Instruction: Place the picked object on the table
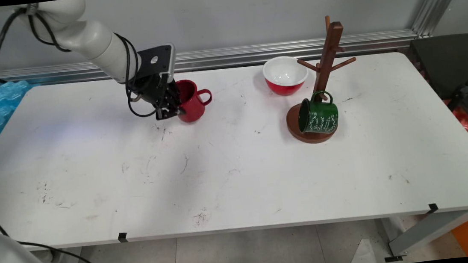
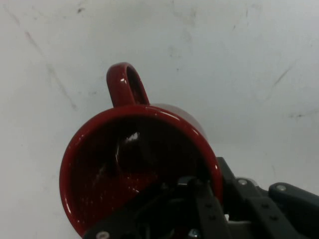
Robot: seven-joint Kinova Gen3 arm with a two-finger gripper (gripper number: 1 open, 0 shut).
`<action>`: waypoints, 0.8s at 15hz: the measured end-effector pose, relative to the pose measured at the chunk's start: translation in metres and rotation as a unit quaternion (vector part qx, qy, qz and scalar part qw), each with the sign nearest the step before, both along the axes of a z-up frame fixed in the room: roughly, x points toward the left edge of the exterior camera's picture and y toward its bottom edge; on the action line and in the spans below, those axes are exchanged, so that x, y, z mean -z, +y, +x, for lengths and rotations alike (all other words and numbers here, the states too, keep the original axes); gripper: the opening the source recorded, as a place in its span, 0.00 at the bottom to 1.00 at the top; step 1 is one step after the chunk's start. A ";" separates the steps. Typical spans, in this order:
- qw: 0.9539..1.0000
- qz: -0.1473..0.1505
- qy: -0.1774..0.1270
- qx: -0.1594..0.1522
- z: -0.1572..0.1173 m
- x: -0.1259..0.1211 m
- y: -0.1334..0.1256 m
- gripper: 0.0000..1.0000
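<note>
The scuffed white surface [image 1: 237, 170] sits against a grey wall, with the end effector [image 1: 170, 107] pinching the rim of a red mug [image 1: 191, 101] standing at its far-left side.

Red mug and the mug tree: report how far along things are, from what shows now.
Done: the green mug hangs on a low peg of the wooden mug tree. In hand: the gripper grips the wall of the red mug, one finger inside its rim, the mug tilted on the table. Left: the red mug is not on the tree; the upper pegs are bare. The red bowl sits behind.
</note>
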State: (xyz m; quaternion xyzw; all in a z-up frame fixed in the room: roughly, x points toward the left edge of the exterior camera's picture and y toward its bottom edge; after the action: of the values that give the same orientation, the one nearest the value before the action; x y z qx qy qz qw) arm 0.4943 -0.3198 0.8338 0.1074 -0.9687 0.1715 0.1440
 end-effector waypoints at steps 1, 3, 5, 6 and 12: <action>1.000 0.003 -0.002 -0.001 0.000 0.002 -0.001 0.00; 1.000 0.009 -0.006 -0.003 -0.001 0.007 -0.002 0.00; 1.000 0.014 -0.011 -0.003 -0.001 0.010 -0.002 0.00; 1.000 0.016 -0.012 -0.003 -0.001 0.011 -0.002 0.00; 1.000 0.020 -0.021 0.001 -0.002 0.016 -0.004 0.00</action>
State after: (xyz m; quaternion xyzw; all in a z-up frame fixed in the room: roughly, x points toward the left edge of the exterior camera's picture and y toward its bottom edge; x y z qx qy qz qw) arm 0.4926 -0.3240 0.8173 0.1053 -0.9749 0.1540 0.1218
